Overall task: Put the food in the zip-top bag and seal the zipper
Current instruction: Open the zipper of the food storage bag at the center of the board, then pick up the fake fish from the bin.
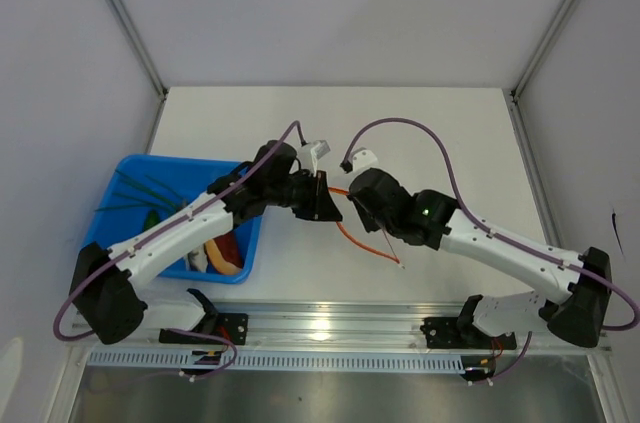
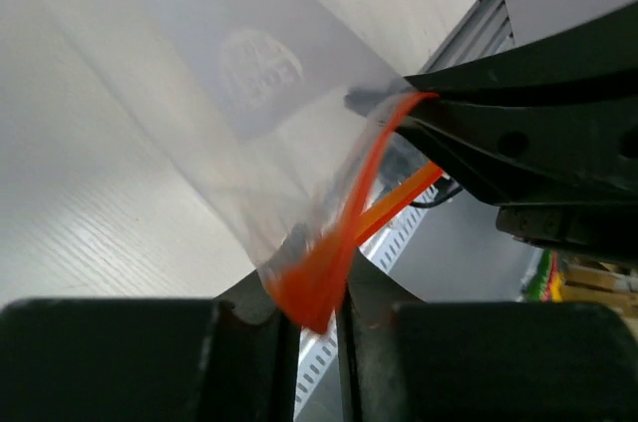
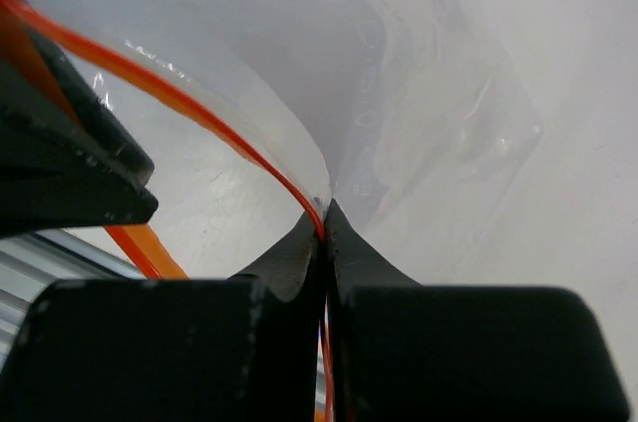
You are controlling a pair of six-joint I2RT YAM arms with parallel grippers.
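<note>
The clear zip-top bag (image 3: 429,113) hangs between my two grippers above the table's middle. Its red-orange zipper (image 3: 199,108) runs from one to the other. My right gripper (image 3: 325,212) is shut on the zipper at the bag's mouth. My left gripper (image 2: 311,290) stands slightly open, and the blurred zipper (image 2: 369,183) end hangs loose in the gap. From above, the left gripper (image 1: 325,201) and right gripper (image 1: 352,201) nearly touch, and the zipper (image 1: 365,241) trails toward the near edge. The food lies in the tray: green stalks (image 1: 140,188) and a dark-red meat slab (image 1: 228,243).
The blue tray (image 1: 120,171) sits at the table's left under my left arm, with a white piece (image 1: 198,261) in its near corner. An aluminium rail (image 1: 330,323) runs along the near edge. Grey walls enclose the back and sides.
</note>
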